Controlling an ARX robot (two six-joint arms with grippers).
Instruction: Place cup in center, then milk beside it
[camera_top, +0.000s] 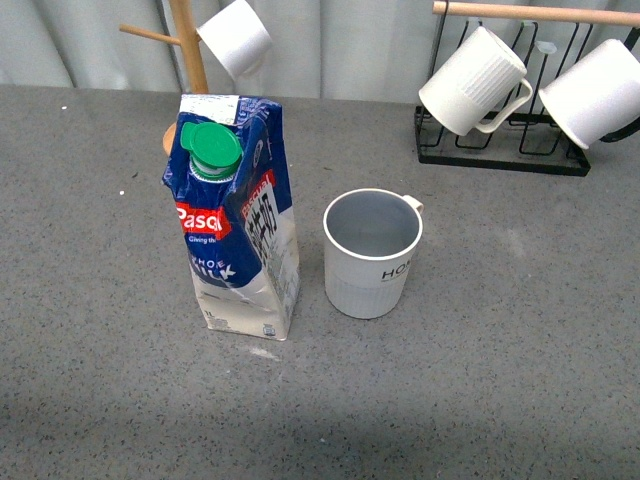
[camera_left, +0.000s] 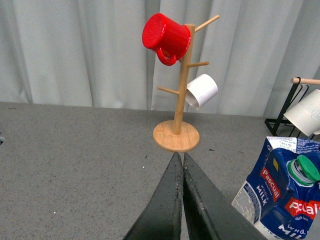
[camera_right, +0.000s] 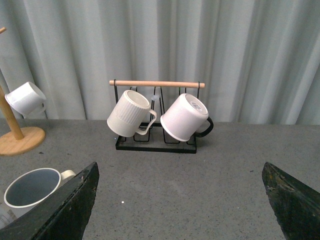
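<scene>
The cup (camera_top: 372, 252), off-white with a ribbed lower half, "HOME" lettering and a grey-blue inside, stands upright near the middle of the grey table, handle toward the back right. The milk (camera_top: 236, 214), a tall blue and white carton with a green cap, stands close to its left, apart from it. Neither gripper shows in the front view. My left gripper (camera_left: 180, 158) is shut and empty, with the milk (camera_left: 285, 192) to one side. My right gripper (camera_right: 181, 172) is wide open and empty, with the cup (camera_right: 31, 190) beside one finger.
A wooden mug tree (camera_left: 179, 100) holds a red mug (camera_left: 165, 36) and a plain white mug (camera_top: 234, 37) at the back left. A black rack (camera_top: 500, 150) at the back right holds a fully ribbed white mug (camera_top: 472, 82) and a smooth white mug (camera_top: 596, 92).
</scene>
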